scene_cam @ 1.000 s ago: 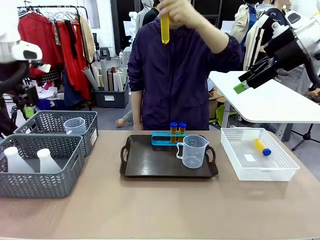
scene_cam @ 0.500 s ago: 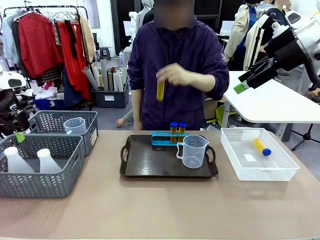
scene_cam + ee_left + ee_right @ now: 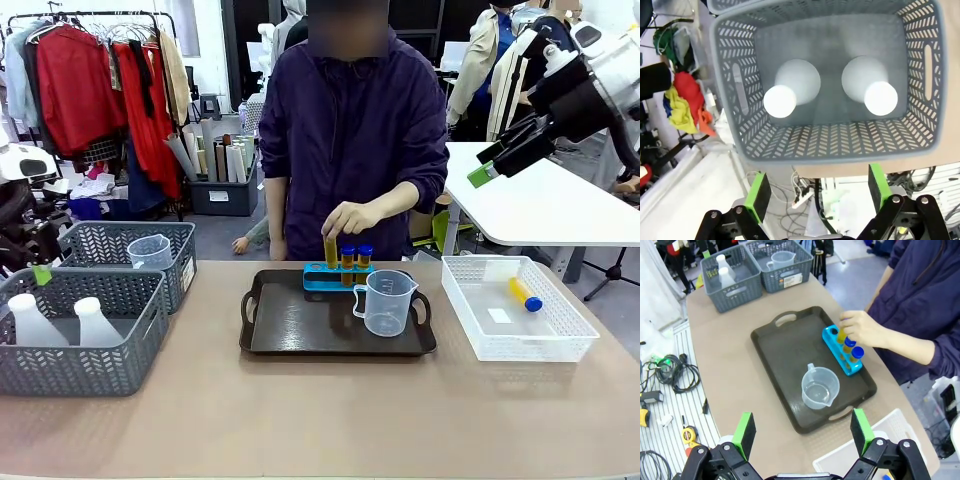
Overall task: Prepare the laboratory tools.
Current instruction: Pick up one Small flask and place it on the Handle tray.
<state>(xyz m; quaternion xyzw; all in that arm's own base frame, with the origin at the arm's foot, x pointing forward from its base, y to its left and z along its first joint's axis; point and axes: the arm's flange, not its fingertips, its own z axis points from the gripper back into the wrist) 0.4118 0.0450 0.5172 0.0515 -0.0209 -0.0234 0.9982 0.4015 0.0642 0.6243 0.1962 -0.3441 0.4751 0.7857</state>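
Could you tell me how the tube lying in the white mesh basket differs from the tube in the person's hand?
The basket tube lies flat in the white mesh basket; the held tube stands upright at the blue rack on the tray. Nothing touches the basket tube; the person's hand grips the held tube's top. The basket tube's blue cap shows; the held tube's is hidden. Both are amber.

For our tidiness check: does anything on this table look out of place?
One blue-capped tube lies on its side in the white basket; two tubes stand upright in the blue rack.
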